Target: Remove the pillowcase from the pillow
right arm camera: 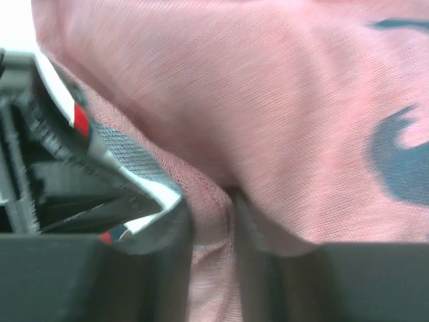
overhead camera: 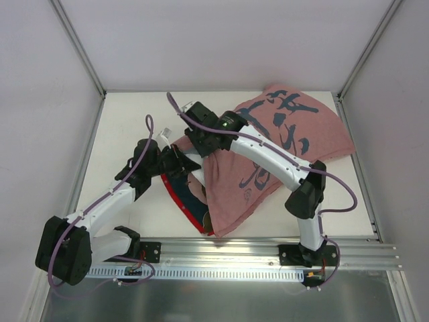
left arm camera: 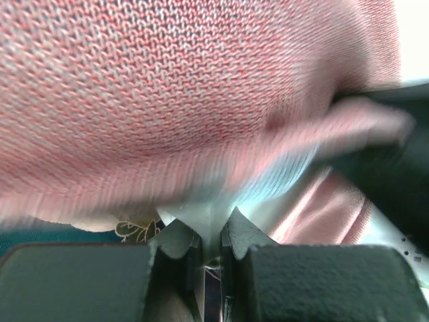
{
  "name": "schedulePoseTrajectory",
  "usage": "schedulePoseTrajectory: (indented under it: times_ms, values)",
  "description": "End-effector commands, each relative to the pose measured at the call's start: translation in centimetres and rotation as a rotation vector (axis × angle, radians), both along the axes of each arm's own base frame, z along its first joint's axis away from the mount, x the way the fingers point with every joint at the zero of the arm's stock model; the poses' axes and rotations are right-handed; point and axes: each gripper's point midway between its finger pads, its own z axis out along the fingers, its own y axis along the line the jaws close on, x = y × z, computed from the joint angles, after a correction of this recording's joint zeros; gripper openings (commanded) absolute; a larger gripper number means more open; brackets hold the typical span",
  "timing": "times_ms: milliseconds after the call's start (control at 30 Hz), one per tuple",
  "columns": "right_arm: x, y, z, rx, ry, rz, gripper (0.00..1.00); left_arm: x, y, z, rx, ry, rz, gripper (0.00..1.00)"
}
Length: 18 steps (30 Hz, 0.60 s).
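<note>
Pillowcase (overhead camera: 281, 141), soft dusty-pink knit with dark brush characters, lies crumpled on the counter (overhead camera: 127, 127), toward its far right. I see the right gripper (right arm camera: 211, 235) jaws pinching a pink fold. The left gripper (left arm camera: 209, 235) jaws are pressed nearly together at a pale cloth edge.

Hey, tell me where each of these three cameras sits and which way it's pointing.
Top external: above and behind, facing down at the table and the pillowcase; left arm and right arm show.
Left wrist: on the left arm, facing along the shut left tool into pink knit.
Right wrist: on the right arm, facing along the right tool, shut on the pillowcase.
Shared: all three show the pink pillowcase.
</note>
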Motion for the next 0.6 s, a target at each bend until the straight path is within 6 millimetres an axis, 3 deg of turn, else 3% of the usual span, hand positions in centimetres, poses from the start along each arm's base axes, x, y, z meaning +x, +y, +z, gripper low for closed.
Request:
schedulePoseTrajectory:
  times_ms: [0, 33, 167, 267, 367, 433, 567]
  values:
    - [1.5, 0.1, 3.2, 0.113, -0.029, -0.036, 0.23, -1.1, -0.5, 3.3, -0.074, -0.109, -0.064, 0.00]
    - [1.5, 0.6, 3.8, 0.152, -0.027, -0.030, 0.19, -1.3, -0.5, 3.1, -0.074, -0.108, -0.065, 0.00]
    - [3.3, 0.0, 6.1, 0.272, -0.032, -0.083, 0.21, -2.1, -0.8, 2.2, -0.096, -0.072, -0.077, 0.00]
    - [5.8, -1.0, 6.2, 0.321, -0.019, -0.187, 0.09, -2.7, -1.6, 2.2, -0.108, -0.070, -0.104, 0.00]
    - [8.8, -3.1, 5.3, 0.345, 0.000, -0.327, 0.01, -3.5, -2.0, 4.2, -0.131, -0.127, -0.130, 0.00]
    - [11.1, -5.4, 4.4, 0.362, 0.022, -0.437, 0.01, -4.0, -1.9, 4.8, -0.125, -0.140, -0.148, 0.00]
    - [13.9, -8.2, 2.9, 0.382, 0.048, -0.569, 0.01, -5.0, -2.0, 6.6, -0.140, -0.170, -0.186, 0.00]
